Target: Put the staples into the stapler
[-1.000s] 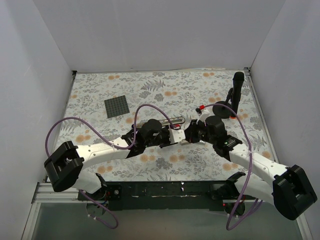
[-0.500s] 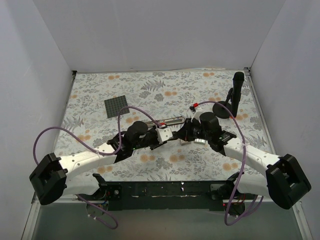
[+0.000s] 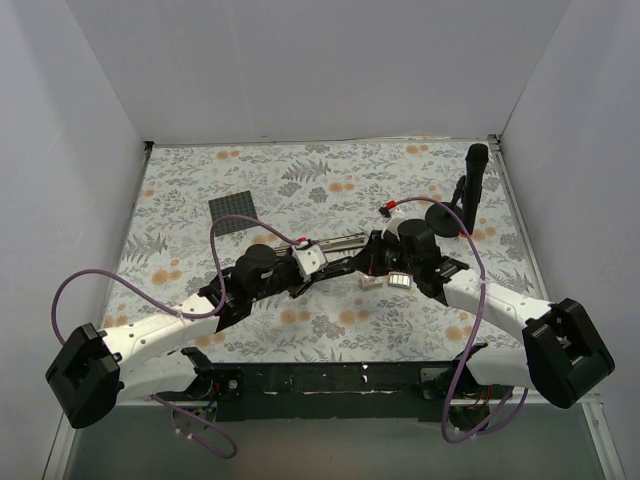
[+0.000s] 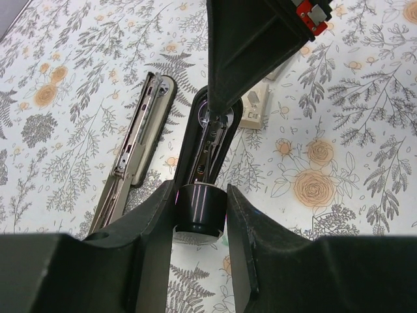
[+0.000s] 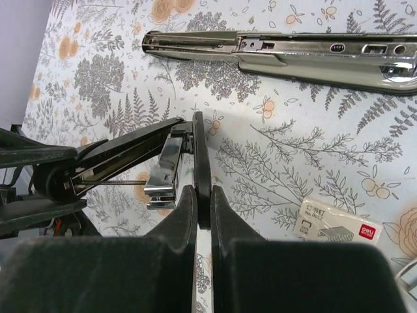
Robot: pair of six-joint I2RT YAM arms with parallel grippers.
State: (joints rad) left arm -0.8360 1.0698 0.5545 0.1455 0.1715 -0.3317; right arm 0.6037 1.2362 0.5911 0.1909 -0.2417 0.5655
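The black arm of the stapler (image 3: 345, 266) is held at both ends, just on the near side of the silver channel (image 3: 335, 240), which lies flat on the table (image 3: 300, 190). Its round hinge end is clamped between the fingers (image 4: 153, 261) of the left gripper (image 3: 320, 264). Its thin front edge is pinched by the right gripper (image 3: 373, 258), whose jaws are seen in the right wrist view pressed tight on that edge. Neither tool is released.

Compared with 1 second ago, the 2 grippers are found further left and closer to the silver channel. They are also spread wider, so a stretch of black arm is now exposed between them where they nearly met before. From this it is judged that the arm is being drawn out and steadied for opening, and that loading is not yet begun.

The box of staples (image 3: 372, 284) is left on the table on the near side of the silver channel, just beside the right gripper, and appears open. No loose strip of staples can be made out. The silver channel is seen apart from the black arm in the right wrist view; whether the 2 are joined at the hinge cannot be told. With both grippers occupied, 1 is expected to need freeing before staples can be fetched. The tall black stand (image 3: 473, 185) is well to the right of the silver channel.
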